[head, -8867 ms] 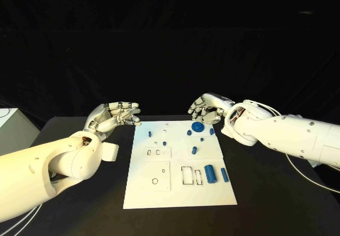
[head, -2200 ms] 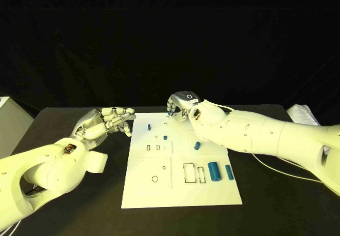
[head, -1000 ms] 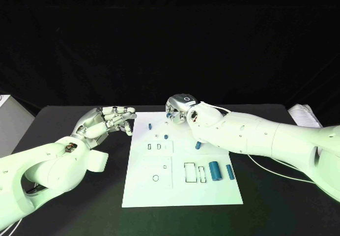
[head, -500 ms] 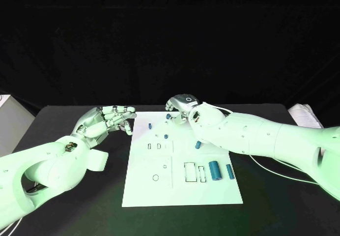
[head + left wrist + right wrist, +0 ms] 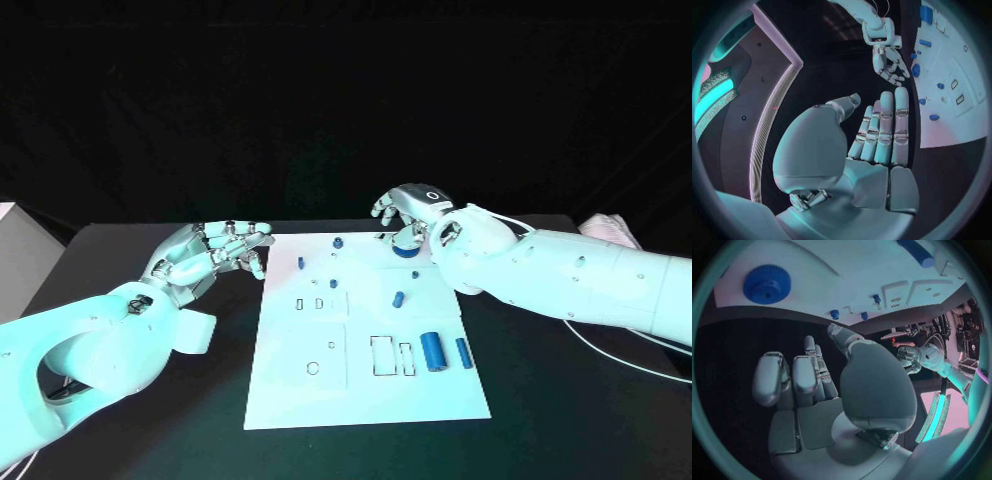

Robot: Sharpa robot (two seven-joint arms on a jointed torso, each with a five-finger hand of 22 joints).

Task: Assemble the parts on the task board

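The white task board (image 5: 361, 390) lies in the middle of the black table. A round blue gear (image 5: 405, 251) sits near its far right corner, seen close in the right wrist view as the gear (image 5: 767, 284). My right hand (image 5: 411, 214) hovers just above and behind the gear, fingers loosely apart and holding nothing. A small blue peg (image 5: 336, 242) stands at the far edge, with other small pegs (image 5: 397, 298) further in. Two blue cylinders (image 5: 431, 352) lie at the right. My left hand (image 5: 216, 250) floats by the board's far left corner, fingers extended and empty.
Rectangular recesses (image 5: 382, 355) and a round hole (image 5: 313, 368) mark the board's near half. A white box (image 5: 12, 215) stands at the table's left edge, pale material (image 5: 613, 225) at the far right. A white cable (image 5: 642, 355) trails beside my right arm.
My right hand has moved to the right, away from the small peg at the far edge, and now hangs over the gear. The left hand has stayed in place.
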